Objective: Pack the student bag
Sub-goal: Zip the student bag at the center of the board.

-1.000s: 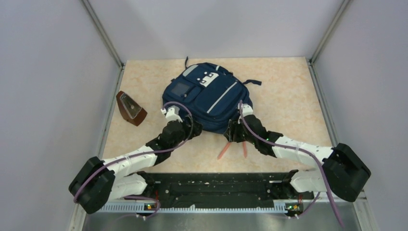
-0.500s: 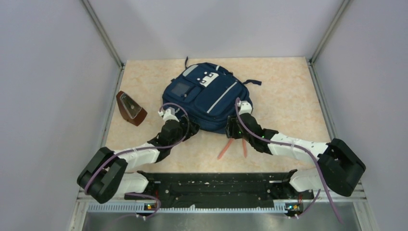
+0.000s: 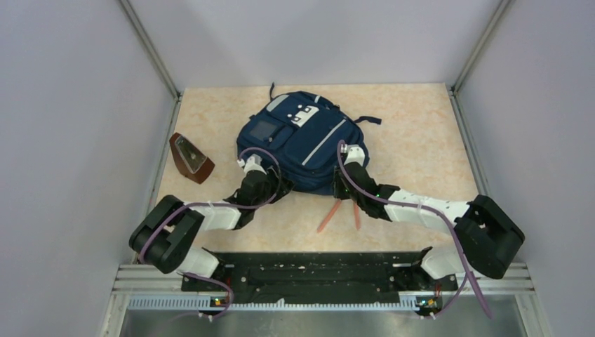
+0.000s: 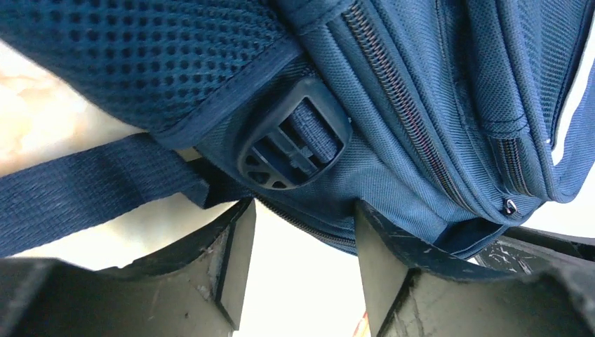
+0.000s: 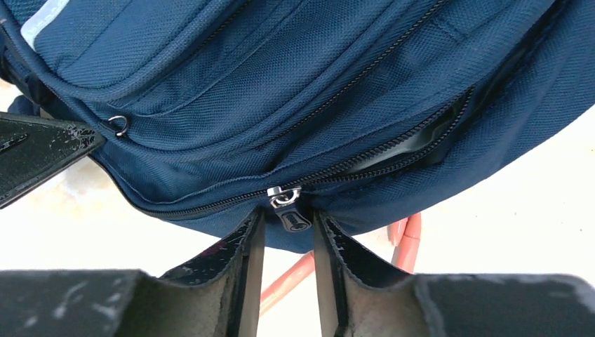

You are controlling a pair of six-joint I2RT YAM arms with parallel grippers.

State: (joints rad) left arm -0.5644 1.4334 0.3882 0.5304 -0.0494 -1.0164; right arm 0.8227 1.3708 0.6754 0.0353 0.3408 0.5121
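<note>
The student bag, navy blue with grey strips, lies flat mid-table. My left gripper is at its near left corner. In the left wrist view this gripper is open, and the bag's zipped lower edge lies across its fingertips, just below a plastic strap buckle. My right gripper is at the near right edge. In its wrist view the gripper stands narrowly open around the black zip pull, with a small gap still showing. The zip gapes to the right of the slider.
Two orange-red pens lie on the table just near of the bag, under my right wrist; they show between and beside the right fingers. A brown wedge-shaped object sits by the left wall. Grey walls enclose the table.
Both arms have pushed forward to the bag's near edge. Both pairs of jaws have narrowed, the right ones around the zip pull.
</note>
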